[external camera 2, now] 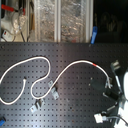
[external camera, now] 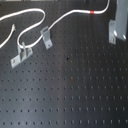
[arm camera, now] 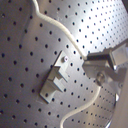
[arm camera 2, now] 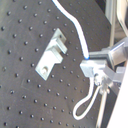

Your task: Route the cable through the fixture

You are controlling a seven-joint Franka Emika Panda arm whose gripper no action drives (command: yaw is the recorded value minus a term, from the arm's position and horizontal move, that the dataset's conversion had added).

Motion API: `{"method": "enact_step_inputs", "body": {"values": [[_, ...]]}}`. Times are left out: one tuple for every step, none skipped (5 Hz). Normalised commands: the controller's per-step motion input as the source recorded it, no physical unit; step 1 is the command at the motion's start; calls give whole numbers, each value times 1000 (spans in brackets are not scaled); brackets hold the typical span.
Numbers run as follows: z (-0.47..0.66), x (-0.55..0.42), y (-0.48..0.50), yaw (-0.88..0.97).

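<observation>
The cable (external camera: 65,18) was white, with one short red band (external camera: 92,10). The board (external camera: 75,90) beneath was black, dotted with a regular grid of small holes. All three fixtures (external camera: 46,36) were plain grey metal.

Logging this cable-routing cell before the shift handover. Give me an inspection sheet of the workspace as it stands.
Surface: dark perforated board, mostly bare in the first exterior view.
Job's things: white cable lying in loops, red band near one end; three grey metal fixtures standing on the board, two of them close together.
Clutter: a blue item at the board's near left corner.
Grippers: tool shut on the cable in the second wrist view.
Cables: white cable passes beside the fixture in the first wrist view; it is not seated there.
Surroundings: shelving with blurred items behind the board.
</observation>
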Motion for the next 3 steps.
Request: {"method": "enact_step_inputs", "body": {"values": [[330,-45,76,-874],[268,-29,14,-668],[120,-100,-75,0]]}}
